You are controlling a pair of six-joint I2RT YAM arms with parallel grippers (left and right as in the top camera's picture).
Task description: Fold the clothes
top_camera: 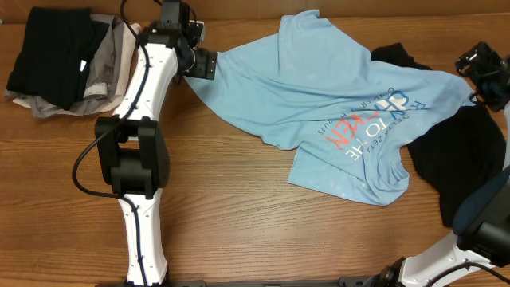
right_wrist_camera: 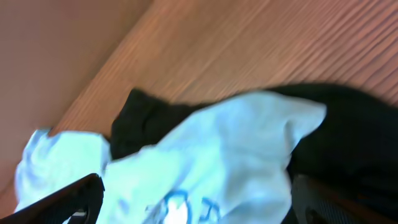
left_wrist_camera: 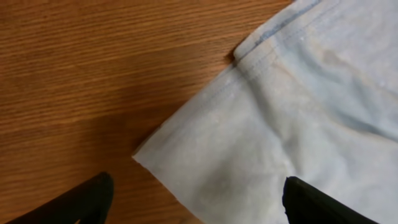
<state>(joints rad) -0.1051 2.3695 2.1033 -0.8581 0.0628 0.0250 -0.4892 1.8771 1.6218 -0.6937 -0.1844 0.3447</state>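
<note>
A light blue T-shirt with red and blue lettering lies spread across the table's far middle. My left gripper is open at the shirt's left sleeve; in the left wrist view its fingers straddle the sleeve's hemmed corner. My right gripper is open at the far right, above the shirt's right end. In the right wrist view the fingers are wide apart over blurred blue cloth. A black garment lies under the shirt's right side and shows in the right wrist view.
A pile of folded clothes, black on top of grey and beige, sits at the far left corner. The left arm's base stands at the table's near edge, left of centre. Bare wood fills the front.
</note>
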